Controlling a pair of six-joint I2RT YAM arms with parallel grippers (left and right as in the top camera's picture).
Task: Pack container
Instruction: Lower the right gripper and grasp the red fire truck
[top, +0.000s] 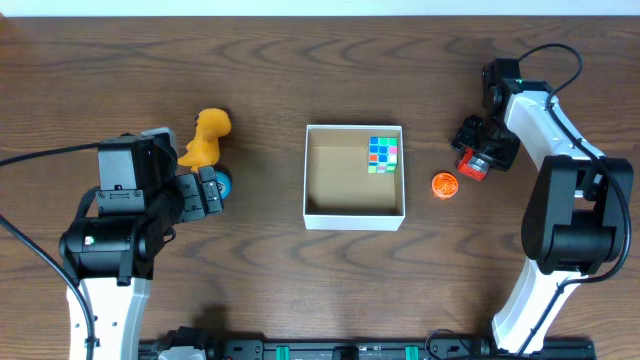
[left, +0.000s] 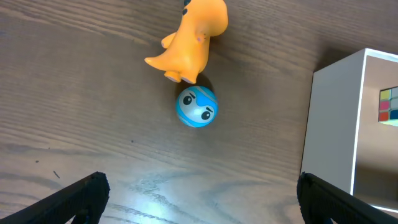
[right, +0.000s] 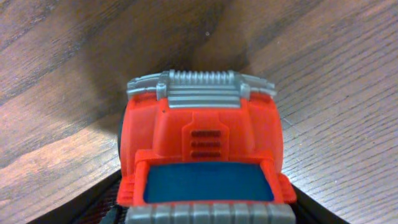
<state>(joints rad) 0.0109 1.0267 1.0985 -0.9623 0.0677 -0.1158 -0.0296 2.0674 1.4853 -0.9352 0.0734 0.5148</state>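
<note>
Container (top: 354, 217) holds a colour cube (top: 383, 154); your left gripper (left: 199, 199), jaws apart, faces blue ball (left: 197, 107) beside orange dinosaur (left: 189, 40), your right gripper (top: 476, 160) flanks red truck (right: 202, 143), orange disc (top: 445, 185) between truck and container.

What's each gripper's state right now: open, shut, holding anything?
Left gripper: open, holding nothing.
Right gripper: fingers flank the red toy truck; whether it is clamped cannot be told.

Robot lab: two arms (top: 110, 240) at wooden table (top: 300, 300)

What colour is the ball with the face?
The ball is blue; the left wrist view shows it best.
</note>
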